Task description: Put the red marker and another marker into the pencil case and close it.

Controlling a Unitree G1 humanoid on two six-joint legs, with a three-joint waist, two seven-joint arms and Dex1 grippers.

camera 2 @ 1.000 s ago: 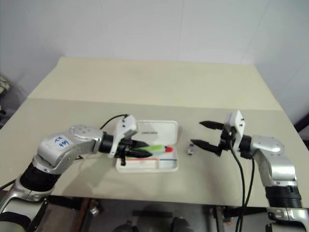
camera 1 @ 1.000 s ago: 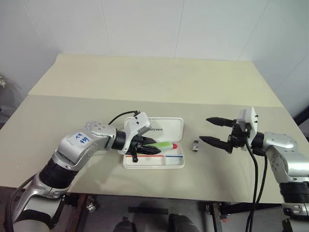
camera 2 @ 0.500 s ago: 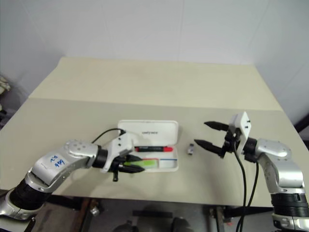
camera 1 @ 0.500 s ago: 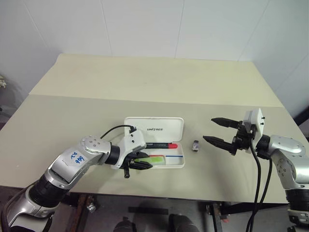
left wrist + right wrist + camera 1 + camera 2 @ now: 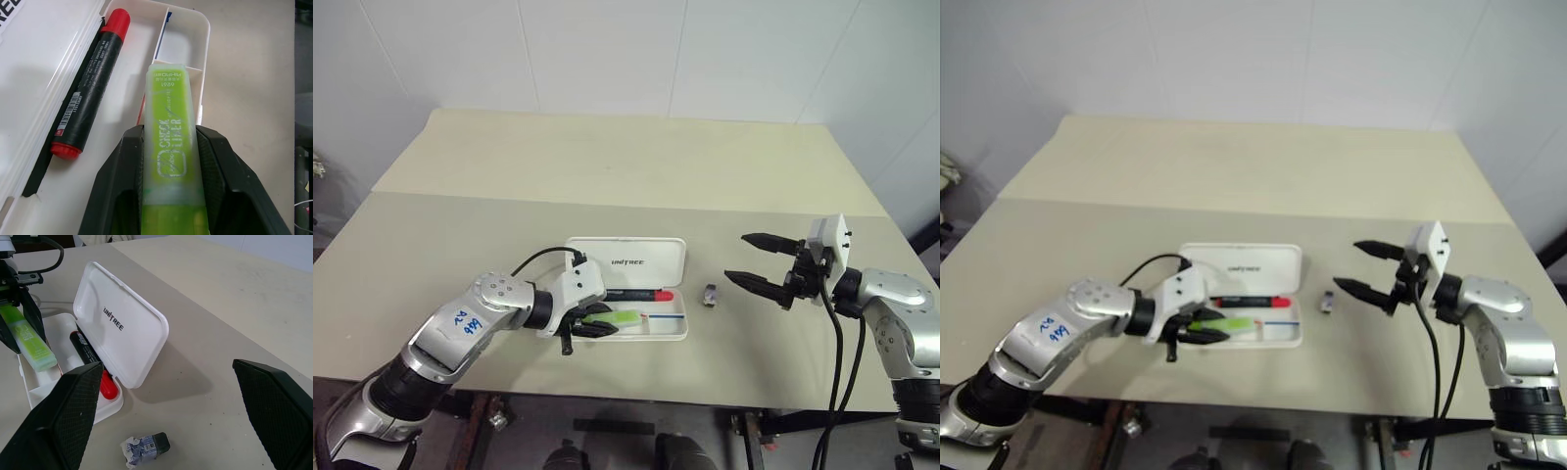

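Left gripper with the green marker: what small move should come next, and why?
Probably lower the green marker a little into the pencil case tray and open the left gripper. Its fingers clamp the marker, tilted over the tray, the red marker lies inside, and the lid stands open.

My left arm reaches toward 3 o'clock, and my left gripper (image 5: 597,326) pinches the green marker (image 5: 172,161) between its fingers. My right arm points toward 9 o'clock, with my right gripper (image 5: 754,262) wide apart, holding nothing.
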